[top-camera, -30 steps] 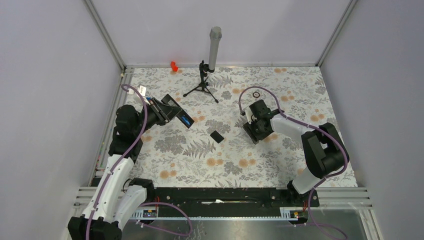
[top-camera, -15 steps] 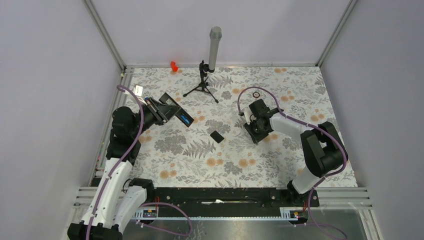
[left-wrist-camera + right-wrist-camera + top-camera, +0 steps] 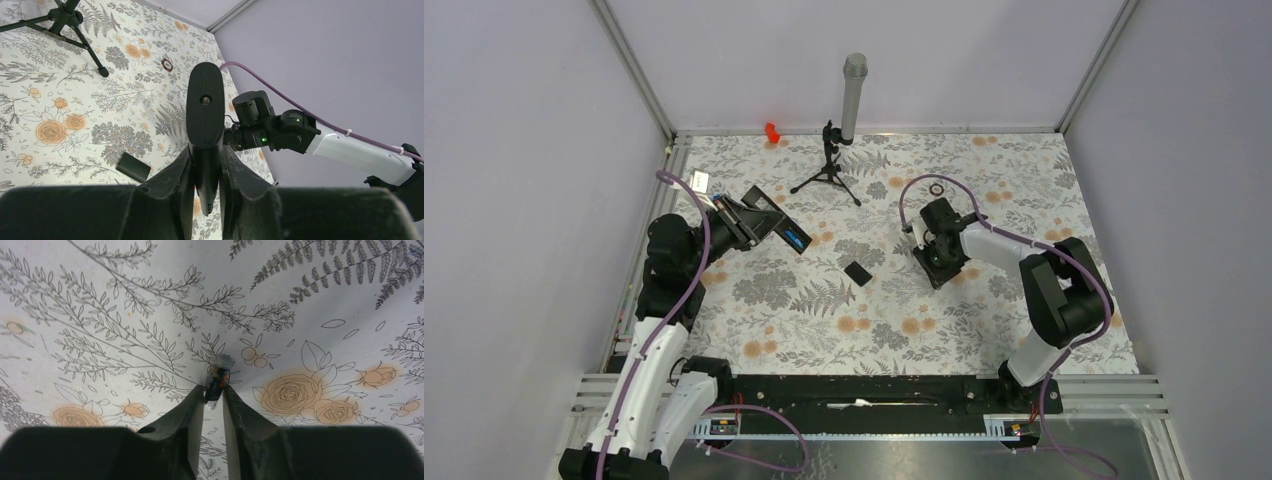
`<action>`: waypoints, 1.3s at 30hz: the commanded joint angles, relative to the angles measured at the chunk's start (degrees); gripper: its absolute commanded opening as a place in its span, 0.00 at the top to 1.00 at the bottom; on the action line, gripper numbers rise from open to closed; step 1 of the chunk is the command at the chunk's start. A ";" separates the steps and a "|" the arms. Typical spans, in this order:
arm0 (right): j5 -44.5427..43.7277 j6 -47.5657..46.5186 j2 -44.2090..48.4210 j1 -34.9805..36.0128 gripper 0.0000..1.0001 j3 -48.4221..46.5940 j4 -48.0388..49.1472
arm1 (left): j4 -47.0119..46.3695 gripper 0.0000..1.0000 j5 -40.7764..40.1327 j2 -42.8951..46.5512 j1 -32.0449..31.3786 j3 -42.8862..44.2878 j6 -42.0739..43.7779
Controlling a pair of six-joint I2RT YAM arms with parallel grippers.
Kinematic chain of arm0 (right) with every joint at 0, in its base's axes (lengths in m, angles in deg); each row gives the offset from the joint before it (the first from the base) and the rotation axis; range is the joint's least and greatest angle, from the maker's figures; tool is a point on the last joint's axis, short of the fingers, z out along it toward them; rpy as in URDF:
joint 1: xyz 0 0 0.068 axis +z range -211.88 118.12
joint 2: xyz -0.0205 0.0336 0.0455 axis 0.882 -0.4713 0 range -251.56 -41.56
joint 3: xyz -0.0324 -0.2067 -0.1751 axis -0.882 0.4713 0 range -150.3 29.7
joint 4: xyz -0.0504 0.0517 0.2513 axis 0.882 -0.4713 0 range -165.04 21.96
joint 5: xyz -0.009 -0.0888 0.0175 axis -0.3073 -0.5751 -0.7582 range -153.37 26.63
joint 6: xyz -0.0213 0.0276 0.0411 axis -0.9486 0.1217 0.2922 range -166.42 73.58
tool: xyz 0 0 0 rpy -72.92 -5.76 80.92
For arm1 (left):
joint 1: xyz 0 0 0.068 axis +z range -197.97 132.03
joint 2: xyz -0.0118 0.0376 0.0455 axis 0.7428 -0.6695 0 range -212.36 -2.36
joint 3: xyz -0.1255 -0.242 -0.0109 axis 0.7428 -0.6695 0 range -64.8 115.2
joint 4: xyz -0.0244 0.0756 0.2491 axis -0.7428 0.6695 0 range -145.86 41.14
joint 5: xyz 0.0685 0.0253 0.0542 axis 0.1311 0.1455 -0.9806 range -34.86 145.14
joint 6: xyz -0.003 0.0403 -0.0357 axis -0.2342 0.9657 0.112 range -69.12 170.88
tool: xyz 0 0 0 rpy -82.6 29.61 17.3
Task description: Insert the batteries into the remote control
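Right wrist: my right claw (image 3: 214,389) nips a battery (image 3: 218,374) at its tips (left claw (image 3: 206,152) clamps the remote control (image 3: 205,100)); it may pivot loose.

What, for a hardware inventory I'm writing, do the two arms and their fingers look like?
Both the left arm and the right arm have glossy white link shells between chunky black joint housings. A purple cable loops along each. The right arm's wrist housing shows small green lights. Each arm's fingers are matte black, tapering wedges.
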 commanded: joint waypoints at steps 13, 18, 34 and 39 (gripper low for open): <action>6.31 7.19 8.75 0.17 0.93 -2.53 9.26 | -6.26 1.00 2.87 -0.97 0.33 -2.67 -0.76; 15.45 12.07 18.28 5.03 0.95 -1.62 17.66 | -15.68 1.00 5.77 -3.29 0.24 -7.37 -6.70; 3.31 19.04 12.27 26.61 0.92 -21.65 3.61 | -40.38 1.00 7.36 -16.29 -7.23 -16.68 -23.46; -0.63 17.11 10.25 28.58 0.91 -24.40 1.74 | -40.56 1.00 7.50 -17.23 -7.64 -16.76 -23.54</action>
